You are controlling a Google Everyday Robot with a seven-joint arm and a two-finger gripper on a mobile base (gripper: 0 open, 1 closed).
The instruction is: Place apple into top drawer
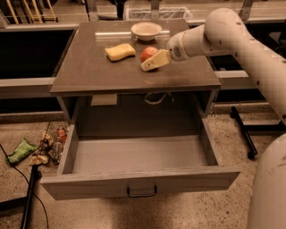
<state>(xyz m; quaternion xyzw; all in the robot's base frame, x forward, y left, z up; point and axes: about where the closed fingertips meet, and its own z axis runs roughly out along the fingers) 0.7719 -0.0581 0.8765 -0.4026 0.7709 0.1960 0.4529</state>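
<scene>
Stands on a speckled floor (134, 214). Carries a brown tabletop (89, 67), with the gripper (154, 62) low over its right half. Sits between dark recesses (27, 53) above a grey ledge (27, 87). Has a wire basket (53, 141) of litter, a green packet (20, 150) and a black cable (18, 179) at left, black stand legs (243, 134) at right. Shows wooden chair legs (31, 11) far back left.
</scene>
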